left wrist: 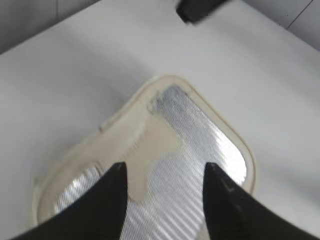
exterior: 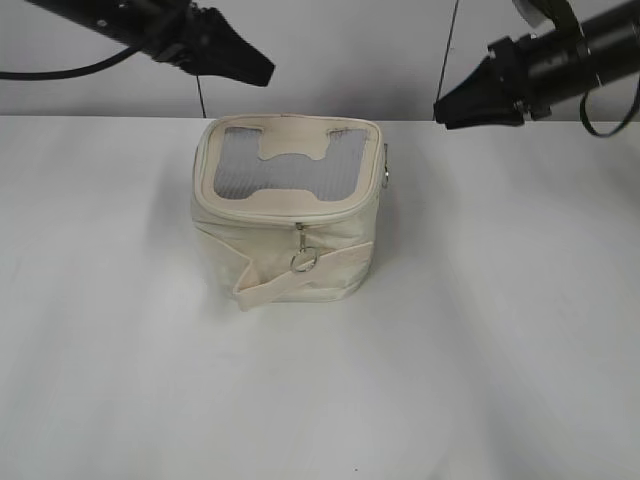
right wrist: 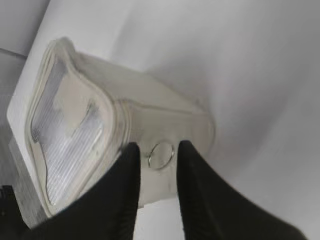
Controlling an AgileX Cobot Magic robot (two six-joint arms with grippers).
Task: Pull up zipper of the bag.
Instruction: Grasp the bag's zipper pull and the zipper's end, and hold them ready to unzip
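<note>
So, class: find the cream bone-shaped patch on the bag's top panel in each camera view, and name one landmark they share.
Exterior view: bone-shaped patch, upper centre, on the bag's top.
Left wrist view: centre, above and between the left gripper's fingers.
Right wrist view: far left, seen at a slant.
Shared landmark: the grey see-through panel around it.

My left gripper [left wrist: 162,177] has its two black fingers [left wrist: 112,200] spread apart, hovering over the bag [left wrist: 125,145] with nothing between them. I see the grey see-through top panel [left wrist: 200,145] with the cream bone-shaped patch [left wrist: 152,147] framed in the gap, white table [left wrist: 75,75] all round. A dark blurred object [left wrist: 197,9] sits at the top edge; can't tell what.
</note>
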